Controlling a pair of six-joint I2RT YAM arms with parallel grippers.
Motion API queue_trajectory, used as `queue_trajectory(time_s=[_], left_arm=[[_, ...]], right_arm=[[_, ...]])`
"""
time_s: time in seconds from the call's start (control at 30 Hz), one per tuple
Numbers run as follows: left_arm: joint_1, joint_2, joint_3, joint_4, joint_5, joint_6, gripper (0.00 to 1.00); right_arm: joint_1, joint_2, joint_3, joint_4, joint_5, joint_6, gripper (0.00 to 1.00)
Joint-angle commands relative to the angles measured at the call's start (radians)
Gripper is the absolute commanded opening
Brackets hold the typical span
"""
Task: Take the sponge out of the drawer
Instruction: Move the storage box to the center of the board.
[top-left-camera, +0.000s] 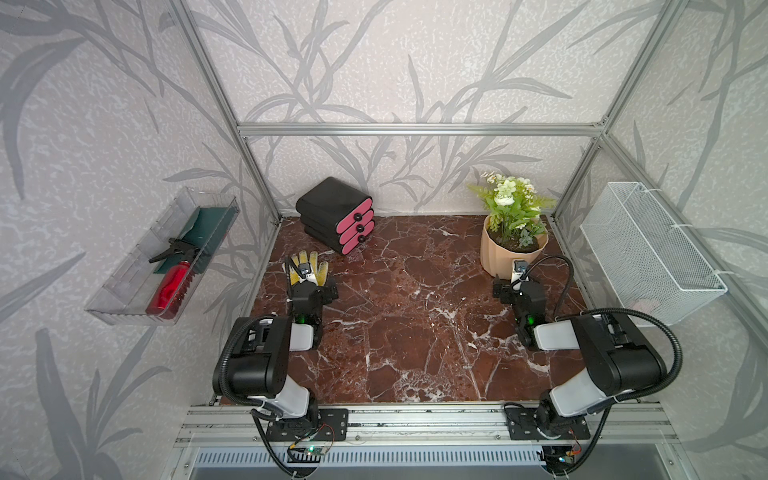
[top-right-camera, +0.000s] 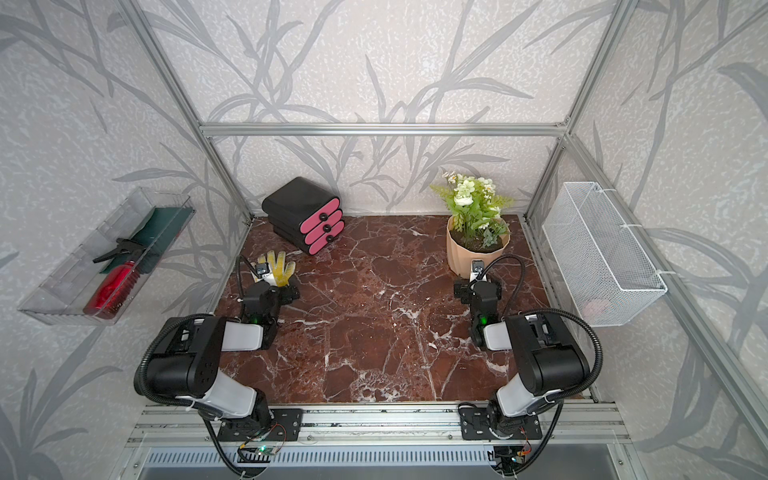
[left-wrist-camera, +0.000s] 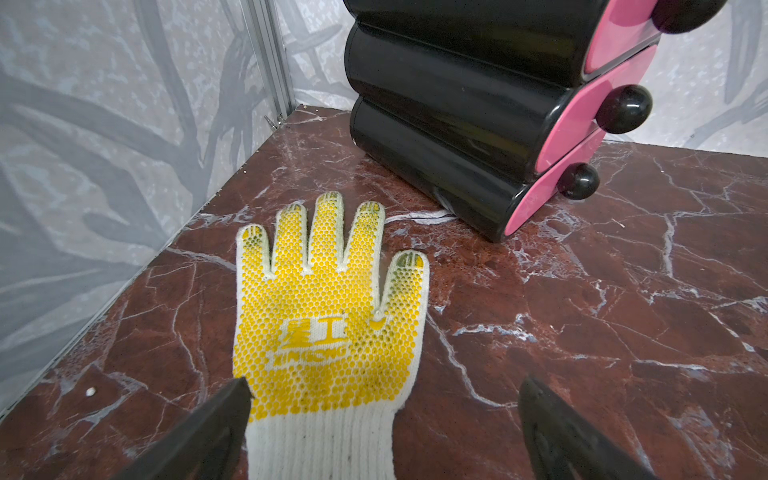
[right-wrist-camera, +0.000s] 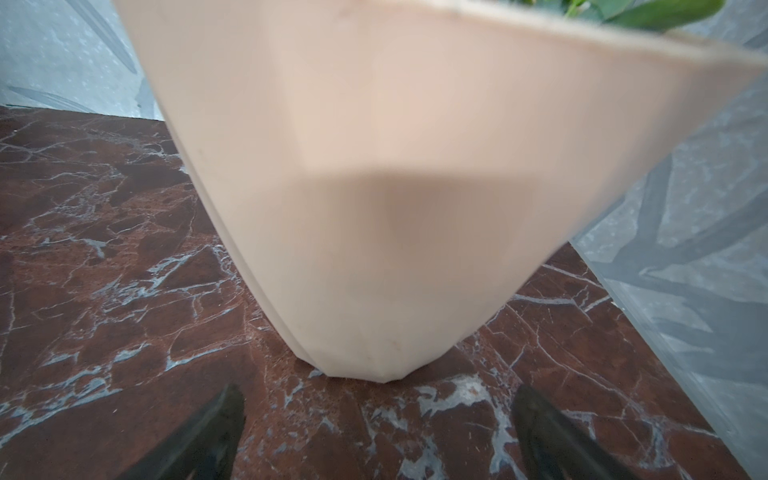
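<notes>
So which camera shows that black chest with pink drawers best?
Both top views: the whole drawer unit shows, all three pink fronts shut. The left wrist view is closer but crops its top. The right wrist view misses it, facing the flower pot.

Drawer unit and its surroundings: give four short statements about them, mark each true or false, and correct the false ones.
1. All three pink drawers of the black drawer unit are shut. True.
2. The yellow-dotted white knit glove lies inside a drawer. False: it lies flat on the red marble table.
3. The left tool is open. True.
4. The right tool grips the beige plant pot. False: it stands open in front of the pot.
</notes>
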Motion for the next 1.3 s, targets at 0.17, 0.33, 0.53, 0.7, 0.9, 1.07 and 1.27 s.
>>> queue_trajectory(time_s=[0.17,0.33,0.53,0.7,0.9,1.07,1.27], left_arm=[[0.002,0.003,0.010,0.031,0.002,0.026,0.99],[0.001,-0.007,0.001,0.043,0.009,0.028,0.99],[0.000,-0.198,0.040,-0.184,0.040,0.043,0.99],[-0.009,-0.361,0.196,-0.538,0.126,-0.119,0.99],[-0.035,-0.432,0.325,-0.760,0.348,-0.399,0.99],[-0.141,-0.471,0.297,-0.739,0.476,-0.639,0.99],[-0.351,-0.463,0.274,-0.743,0.438,-0.796,0.99]], right_arm=[[0.004,0.010,-0.005,0.026,0.001,-0.004,0.99],[0.004,0.007,-0.008,0.030,-0.002,-0.005,0.99],[0.052,-0.087,-0.040,0.023,0.046,-0.050,0.99],[0.156,-0.361,0.068,-0.411,0.119,-0.047,0.99],[0.263,-0.604,0.231,-0.899,0.060,0.133,0.99],[0.324,-0.699,0.284,-1.127,-0.108,0.389,0.99],[0.510,-0.671,0.236,-1.014,-0.213,0.581,0.99]])
